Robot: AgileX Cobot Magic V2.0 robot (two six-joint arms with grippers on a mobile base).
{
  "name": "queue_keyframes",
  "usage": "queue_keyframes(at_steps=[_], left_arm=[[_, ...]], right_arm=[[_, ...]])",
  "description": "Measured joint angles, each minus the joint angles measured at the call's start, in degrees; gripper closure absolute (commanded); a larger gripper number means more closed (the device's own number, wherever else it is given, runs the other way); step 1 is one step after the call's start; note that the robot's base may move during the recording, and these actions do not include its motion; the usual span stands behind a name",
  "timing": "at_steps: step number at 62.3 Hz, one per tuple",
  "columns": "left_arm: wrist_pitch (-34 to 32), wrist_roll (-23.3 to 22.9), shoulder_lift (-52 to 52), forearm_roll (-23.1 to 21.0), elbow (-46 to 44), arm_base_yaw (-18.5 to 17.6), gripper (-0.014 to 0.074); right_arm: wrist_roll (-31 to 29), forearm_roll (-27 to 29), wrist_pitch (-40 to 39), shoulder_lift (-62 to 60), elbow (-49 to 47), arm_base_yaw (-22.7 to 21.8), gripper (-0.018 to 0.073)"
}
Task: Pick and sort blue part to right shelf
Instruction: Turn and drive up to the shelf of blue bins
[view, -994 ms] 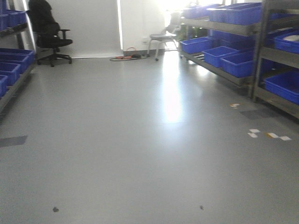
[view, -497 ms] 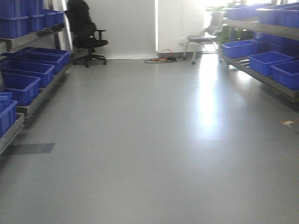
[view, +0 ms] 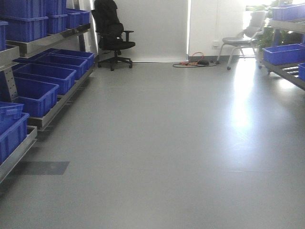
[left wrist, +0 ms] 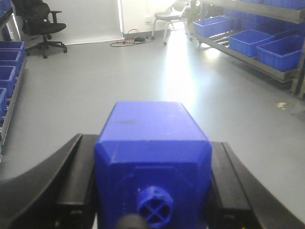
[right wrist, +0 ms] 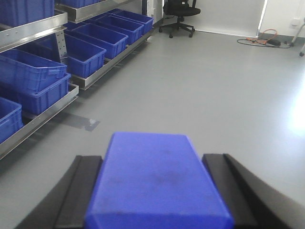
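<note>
2 blue parts are in hand, 1 per arm. Left gripper (left wrist: 152,191): black fingers (left wrist: 71,186) closed against both sides of a blue part (left wrist: 150,129), a ribbed block with a round, cross-marked boss on its near face. Right gripper (right wrist: 155,210): fingers (right wrist: 78,191) likewise clamped on a second blue part (right wrist: 157,171), which has a smooth top. Both parts are carried above the grey floor (view: 167,143), touching nothing but the fingers. Right shelf (left wrist: 248,59) stands along the right of the aisle, well apart from the held parts, its steel rail carrying open blue bins (left wrist: 250,42); only its end shows at the right edge of the front view. Left shelf (view: 52,114) lines the left side with further bins of the same kind. At the far wall: black office chair (view: 112,36), grey chair (view: 240,43), and cables (view: 193,63) lying on the floor between them.
</note>
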Motion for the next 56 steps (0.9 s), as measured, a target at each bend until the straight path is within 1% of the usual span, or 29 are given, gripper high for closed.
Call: queue_keyframes(at_steps=[56], left_arm=[[0.0, 0.0, 0.0, 0.0, 0.0, 0.0, 0.0284]], right_arm=[[0.0, 0.0, 0.0, 0.0, 0.0, 0.0, 0.0281]])
